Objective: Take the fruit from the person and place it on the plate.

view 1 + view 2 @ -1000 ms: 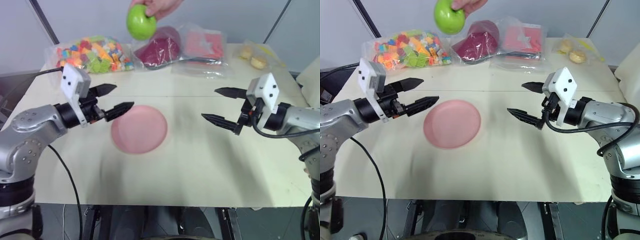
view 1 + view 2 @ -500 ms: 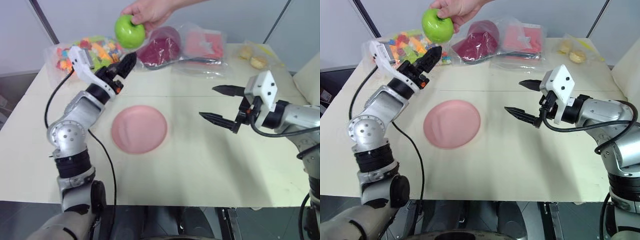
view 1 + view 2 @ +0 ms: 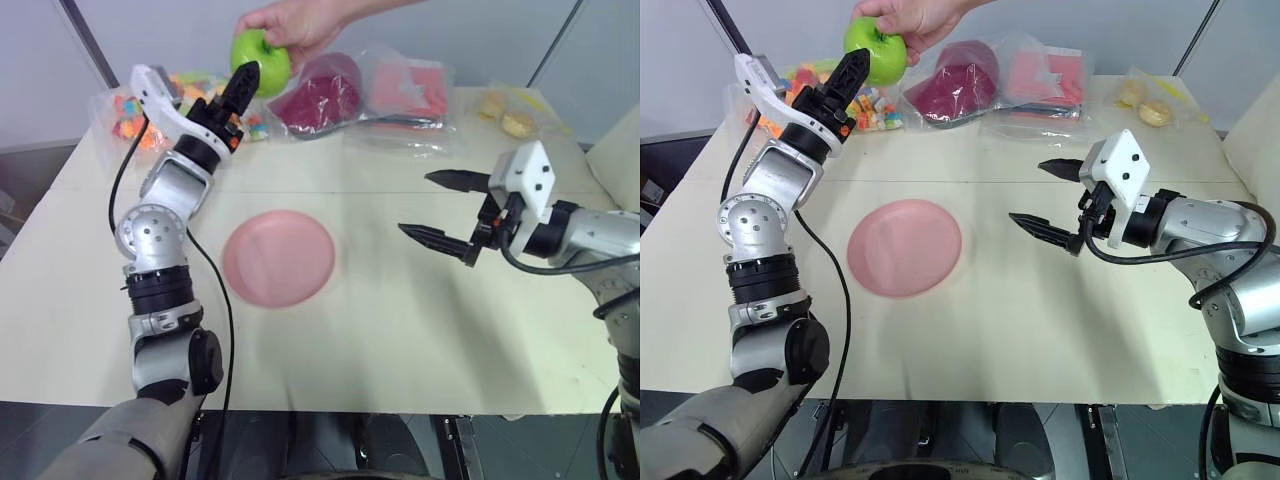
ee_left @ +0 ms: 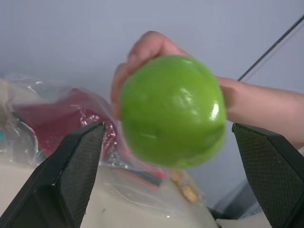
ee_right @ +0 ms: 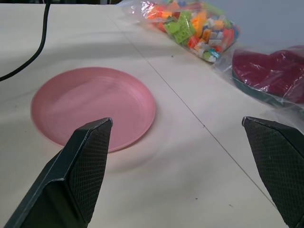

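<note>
left gripper (image 4: 166, 156) has swung up from beside the plate to the round glossy bright green apple (image 3: 262, 60) over the last second. its two black fingers now stand wide apart on either side of the fruit, as the left wrist view shows, not yet closed on it and holding nothing. apple is up in the air above the far edge of the cream table (image 3: 400, 330), gripped from above by the person's bare hand (image 3: 297, 22), in front of the clear bag of coloured blocks (image 3: 790, 80). flat round pink plate (image 3: 278, 257) sits bare mid-table, well below and nearer. right gripper (image 3: 440, 212) hasn't moved, fingers spread and empty, pointing toward the plate. my read: approach is done, closing on the apple comes next, then the carry down to the plate.
</note>
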Action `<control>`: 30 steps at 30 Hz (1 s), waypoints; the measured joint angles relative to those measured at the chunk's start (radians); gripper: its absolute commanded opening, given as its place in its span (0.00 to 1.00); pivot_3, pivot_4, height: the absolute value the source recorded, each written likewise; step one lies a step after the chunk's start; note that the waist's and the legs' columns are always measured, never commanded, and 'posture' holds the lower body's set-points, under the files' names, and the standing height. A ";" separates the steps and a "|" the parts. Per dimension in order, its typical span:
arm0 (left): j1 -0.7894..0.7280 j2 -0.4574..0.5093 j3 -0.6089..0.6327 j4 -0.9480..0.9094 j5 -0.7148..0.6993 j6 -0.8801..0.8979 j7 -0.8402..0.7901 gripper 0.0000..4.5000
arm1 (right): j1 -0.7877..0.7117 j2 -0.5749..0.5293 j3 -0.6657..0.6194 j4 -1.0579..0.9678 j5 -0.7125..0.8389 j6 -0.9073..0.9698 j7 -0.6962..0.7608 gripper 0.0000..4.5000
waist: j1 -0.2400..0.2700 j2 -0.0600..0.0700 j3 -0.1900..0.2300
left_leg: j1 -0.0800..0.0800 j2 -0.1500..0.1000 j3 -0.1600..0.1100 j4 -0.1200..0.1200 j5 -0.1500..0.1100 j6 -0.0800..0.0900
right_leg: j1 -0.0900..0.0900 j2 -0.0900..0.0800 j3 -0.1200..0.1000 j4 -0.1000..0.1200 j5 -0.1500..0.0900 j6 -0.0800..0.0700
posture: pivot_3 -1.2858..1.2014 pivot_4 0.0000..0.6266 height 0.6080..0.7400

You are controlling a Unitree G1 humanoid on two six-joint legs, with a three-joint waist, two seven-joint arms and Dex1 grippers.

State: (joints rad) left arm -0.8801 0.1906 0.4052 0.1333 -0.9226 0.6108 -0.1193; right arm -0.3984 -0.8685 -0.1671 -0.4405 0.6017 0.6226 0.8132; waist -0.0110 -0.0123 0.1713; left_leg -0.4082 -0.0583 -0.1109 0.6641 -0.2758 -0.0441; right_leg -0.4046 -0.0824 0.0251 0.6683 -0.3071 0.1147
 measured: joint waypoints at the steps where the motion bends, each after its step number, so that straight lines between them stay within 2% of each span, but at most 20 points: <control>1: -0.006 0.001 0.000 0.010 0.004 -0.007 -0.007 1.00 | 0.001 0.000 0.000 0.000 0.000 0.000 0.000 0.99 | 0.000 0.000 0.000 | 0.000 0.000 0.000 0.000 0.000 0.000 | 0.000 0.000 0.000 0.000 0.000 0.000 | 0.52 0.24 1.00; 18: -0.076 0.002 -0.003 0.160 0.074 -0.075 -0.115 1.00 | 0.028 -0.002 -0.011 -0.009 0.000 0.000 -0.002 0.99 | 0.000 0.000 0.000 | 0.000 0.000 0.000 0.000 0.000 0.000 | 0.000 0.000 0.000 0.000 0.000 0.000 | 0.52 0.24 1.00; 23: -0.076 -0.002 -0.006 0.161 0.086 -0.079 -0.120 0.66 | 0.031 -0.003 -0.020 -0.011 0.000 0.000 -0.003 1.00 | 0.000 0.000 0.000 | 0.000 0.000 0.000 0.000 0.000 0.000 | 0.000 0.000 0.000 0.000 0.000 0.000 | 0.52 0.24 1.00; 24: -0.076 -0.002 -0.006 0.161 0.086 -0.079 -0.120 0.63 | 0.032 -0.003 -0.020 -0.011 0.000 0.000 -0.003 1.00 | 0.000 0.000 0.000 | 0.000 0.000 0.000 0.000 0.000 0.000 | 0.000 0.000 0.000 0.000 0.000 0.000 | 0.52 0.24 1.00; 30: -0.076 -0.002 -0.005 0.161 0.087 -0.079 -0.120 0.63 | 0.035 -0.003 -0.020 -0.015 0.000 0.000 -0.003 1.00 | 0.000 0.000 0.000 | 0.000 0.000 0.000 0.000 0.000 0.000 | 0.000 0.000 0.000 0.000 0.000 0.000 | 0.52 0.24 1.00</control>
State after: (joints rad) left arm -0.9564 0.1886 0.3999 0.2945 -0.8356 0.5318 -0.2389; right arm -0.3635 -0.8719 -0.1874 -0.4557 0.6014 0.6221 0.8097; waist -0.0110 -0.0124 0.1714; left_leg -0.4082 -0.0585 -0.1111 0.6641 -0.2759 -0.0440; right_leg -0.4047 -0.0826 0.0251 0.6683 -0.3071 0.1148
